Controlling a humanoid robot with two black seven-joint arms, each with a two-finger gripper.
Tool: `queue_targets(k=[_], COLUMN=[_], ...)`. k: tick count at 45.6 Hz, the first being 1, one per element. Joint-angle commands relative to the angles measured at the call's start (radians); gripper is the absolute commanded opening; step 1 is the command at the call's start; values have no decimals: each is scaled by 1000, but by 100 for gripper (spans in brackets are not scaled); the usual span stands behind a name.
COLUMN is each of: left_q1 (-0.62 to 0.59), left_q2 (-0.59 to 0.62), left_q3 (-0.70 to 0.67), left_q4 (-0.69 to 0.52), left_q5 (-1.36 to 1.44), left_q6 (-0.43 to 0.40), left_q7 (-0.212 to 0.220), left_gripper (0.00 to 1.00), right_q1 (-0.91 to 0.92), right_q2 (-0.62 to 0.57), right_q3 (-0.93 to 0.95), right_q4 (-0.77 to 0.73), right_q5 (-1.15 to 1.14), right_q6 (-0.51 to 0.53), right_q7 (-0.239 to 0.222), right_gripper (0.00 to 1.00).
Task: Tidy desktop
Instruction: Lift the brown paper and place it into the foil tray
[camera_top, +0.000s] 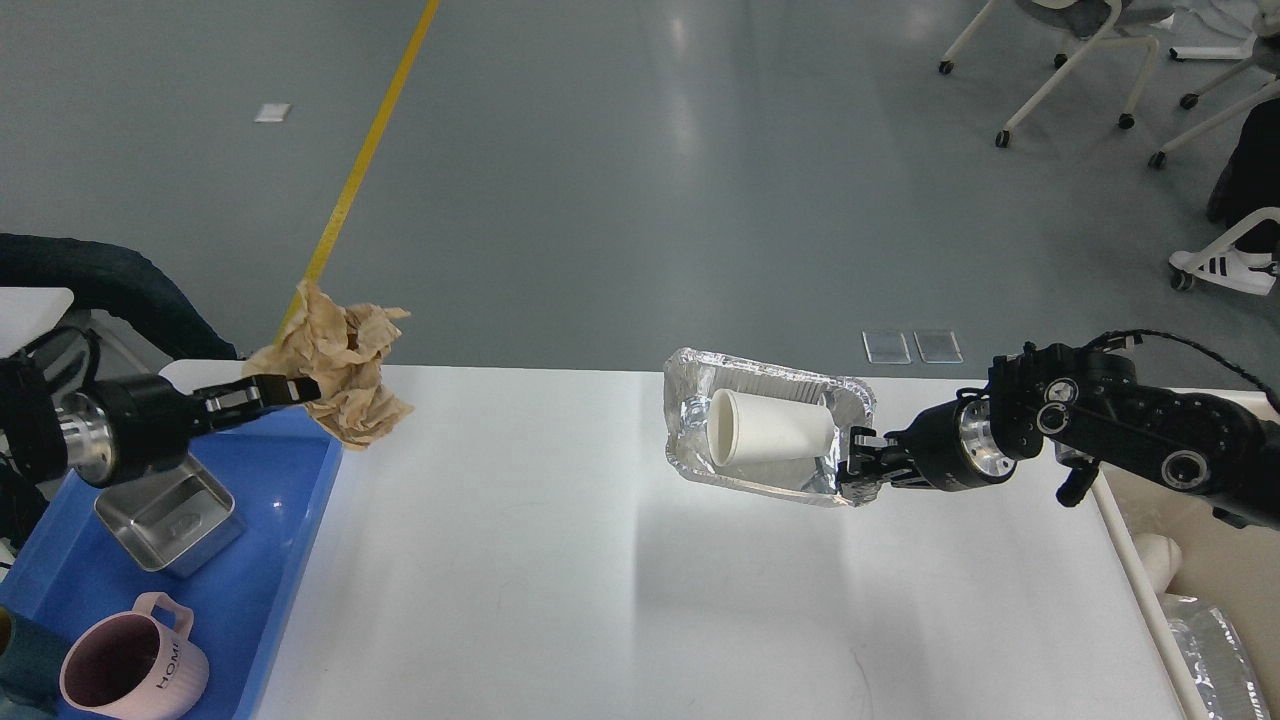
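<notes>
The desktop (600, 560) is a large white tabletop filling the lower half of the head view. My left gripper (290, 392) is shut on a crumpled brown paper wad (345, 365) and holds it in the air above the table's far left corner. My right gripper (862, 455) is shut on the right rim of a foil container (770, 425), tilted and held just above the table. A white paper cup (765, 432) lies on its side inside the container.
A blue plastic tray (270, 520) at the left holds a small metal box (170, 515) and a pink mug (135, 675). A cream bin (1200, 570) stands past the table's right edge, with foil (1215, 650) in it. Chairs stand far right.
</notes>
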Motion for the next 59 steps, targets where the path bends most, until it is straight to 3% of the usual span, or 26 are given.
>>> queue_targets(k=[1, 8, 18, 23, 31, 48, 59], left_q1=[1, -16, -143, -163, -169, -249, -242], left_q2=[59, 29, -135, -205, -333, -539, -712], left_q3=[-147, -278, -264, -250, -231, -91, -73], left_q4=[-14, -15, -14, -15, -17, -10, 68], left_q5=[-1, 0, 5, 23, 103, 161, 250], left_q6=[-91, -191, -221, -229, -260, -260, -251], left_q7=[-2, 12, 29, 61, 78, 95, 118], left_gripper=[2, 2, 3, 4, 4, 5, 5], right_q1=[0, 1, 11, 15, 29, 38, 38], right_q2=[0, 3, 3, 8, 20, 29, 29], right_q3=[-2, -5, -9, -15, -28, -26, -26], right_q4=[9, 34, 52, 51, 49, 49, 49], right_q5=[0, 0, 2, 2, 2, 2, 2], right_q6=[2, 3, 54, 83, 84, 84, 83], right_q7=[-2, -2, -2, -2, -2, -2, -2], right_gripper=[0, 0, 0, 0, 0, 0, 0])
